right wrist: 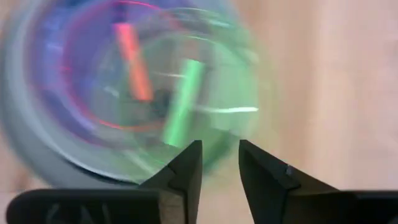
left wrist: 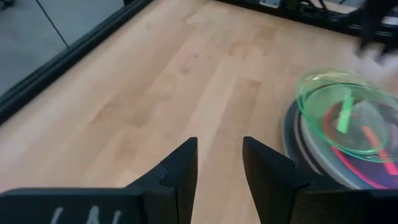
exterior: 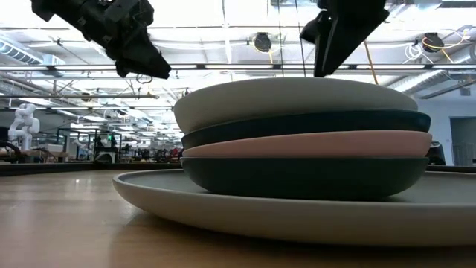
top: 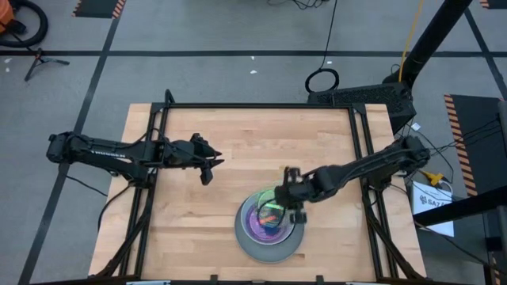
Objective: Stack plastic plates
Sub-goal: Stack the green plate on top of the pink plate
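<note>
A stack of plastic plates sits on the large grey plate [top: 249,247] [exterior: 223,208] near the table's near edge. From the side I see a dark plate [exterior: 312,179], a pink one [exterior: 312,143], a dark teal one [exterior: 312,123] and a cream one [exterior: 297,97]. On top lie a translucent magenta plate [top: 260,226] [left wrist: 348,163] and a translucent green plate [top: 272,207] [left wrist: 348,112] [right wrist: 186,93], which is tilted and off-centre toward the far right. My right gripper [top: 295,212] [exterior: 323,71] [right wrist: 219,162] hovers open just above the stack's far-right rim. My left gripper [top: 212,168] [left wrist: 219,168] is open, well left of the stack.
Bare wooden tabletop [top: 206,229] lies to the left of and beyond the stack. Black frame rails [top: 150,182] run along the table's left and right sides and its far edge. The left arm stretches in from the table's left side, the right arm from its right.
</note>
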Controlling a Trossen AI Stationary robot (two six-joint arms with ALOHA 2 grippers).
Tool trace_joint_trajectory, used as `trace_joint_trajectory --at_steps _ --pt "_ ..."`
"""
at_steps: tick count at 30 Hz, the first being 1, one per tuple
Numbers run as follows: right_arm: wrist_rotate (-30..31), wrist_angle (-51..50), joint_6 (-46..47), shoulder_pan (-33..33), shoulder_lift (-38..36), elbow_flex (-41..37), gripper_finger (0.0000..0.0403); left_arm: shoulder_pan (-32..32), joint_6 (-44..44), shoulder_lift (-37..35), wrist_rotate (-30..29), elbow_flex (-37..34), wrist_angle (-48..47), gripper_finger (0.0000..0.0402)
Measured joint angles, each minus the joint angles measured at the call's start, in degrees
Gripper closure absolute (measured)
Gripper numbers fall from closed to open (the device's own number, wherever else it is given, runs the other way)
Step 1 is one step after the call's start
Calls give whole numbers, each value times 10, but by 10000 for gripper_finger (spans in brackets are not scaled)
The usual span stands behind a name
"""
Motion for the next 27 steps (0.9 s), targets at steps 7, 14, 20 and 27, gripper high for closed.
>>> trace_joint_trajectory --at_steps 7,14,20,27 --pt "115 18 -51 -42 -118 -83 320 -32 -35 0 -33 0 2 270" --pt "114 265 -51 -121 -226 -318 338 -47 -59 0 -59 0 14 270" --pt "33 427 -28 -133 -232 -417 357 -47 -68 0 -71 0 17 270" --pt "5 481 -18 -122 -196 -421 380 -46 -65 0 -89 0 18 270"
